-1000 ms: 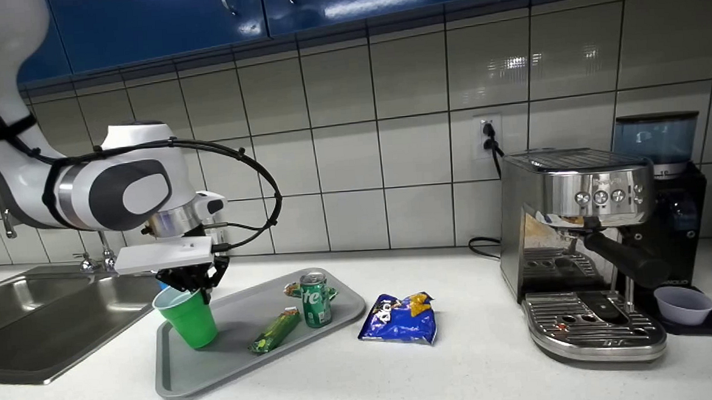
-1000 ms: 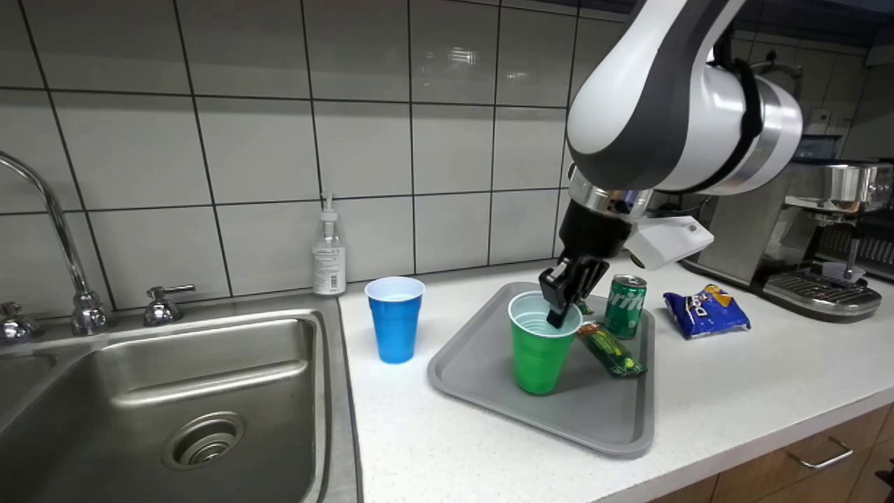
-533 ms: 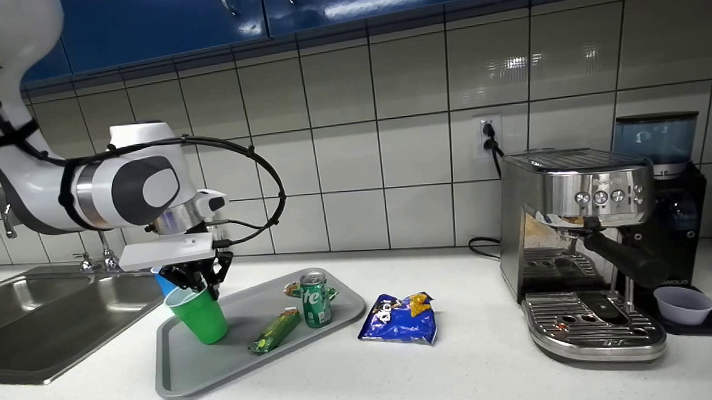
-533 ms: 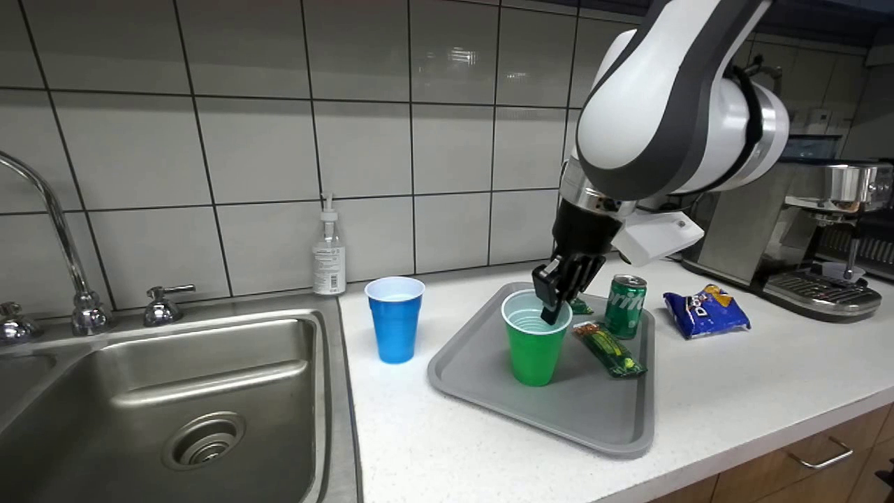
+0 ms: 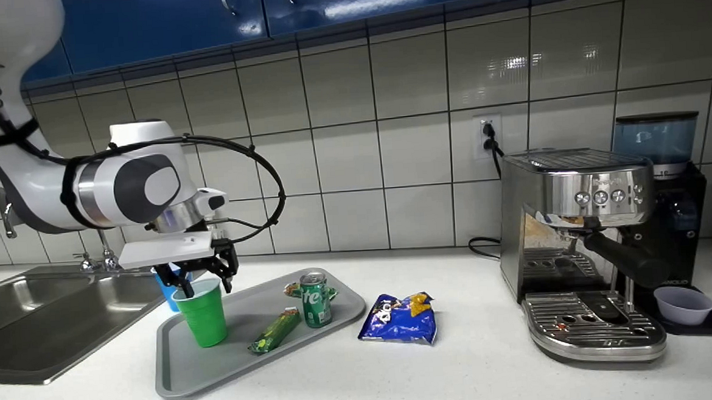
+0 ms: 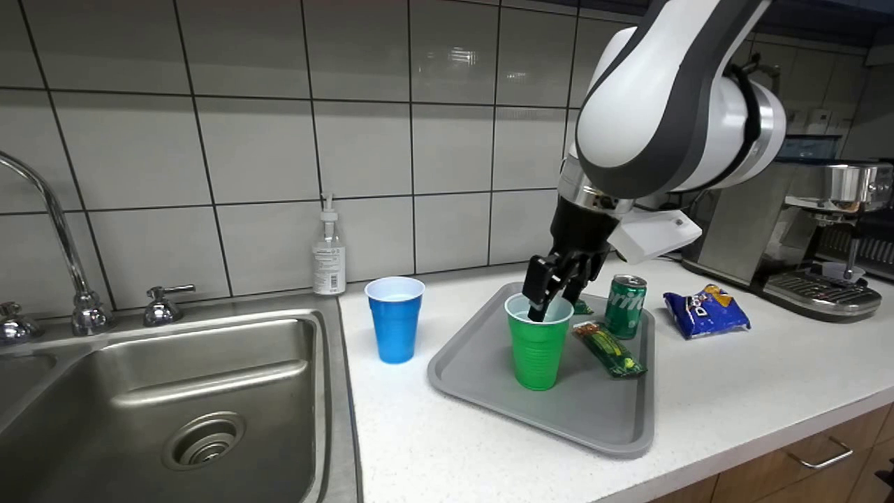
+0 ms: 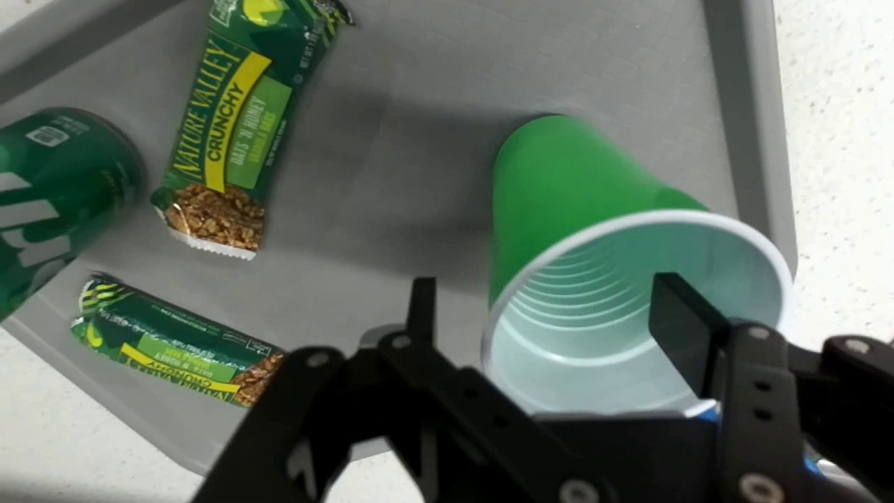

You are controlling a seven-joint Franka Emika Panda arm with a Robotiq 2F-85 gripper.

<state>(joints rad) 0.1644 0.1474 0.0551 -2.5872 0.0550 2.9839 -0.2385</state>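
Now the black jaws stand apart, no longer pinching the tapered green plastic cup (image 6: pixel 538 356), which sits straighter on the rectangular grey plastic tray (image 6: pixel 594 416).

The gripper (image 6: pixel 553 309), jaws parted, has one finger (image 6: pixel 537 307) down inside the green cup (image 6: pixel 537 356), which sits on the gray tray (image 6: pixel 482 402). To the right on that tray, a green-wrapped bar (image 6: pixel 610 349) lies on the near side, with a green can (image 6: pixel 625 307) standing farther off! Off the tray to the right, a blue snack bag (image 6: pixel 707 313) on the desk (image 6: pixel 412 440); farther still, the coffee machine (image 6: pixel 758 216). Over left, a blue cup (image 6: pixel 395 328) stands upright, pump bottle (image 6: pixel 329 262) at the far wall (image 6: pixel 363 150), then the steel sink (image 6: pixel 335 426) and its curved faucet (image 6: pixel 70 255).
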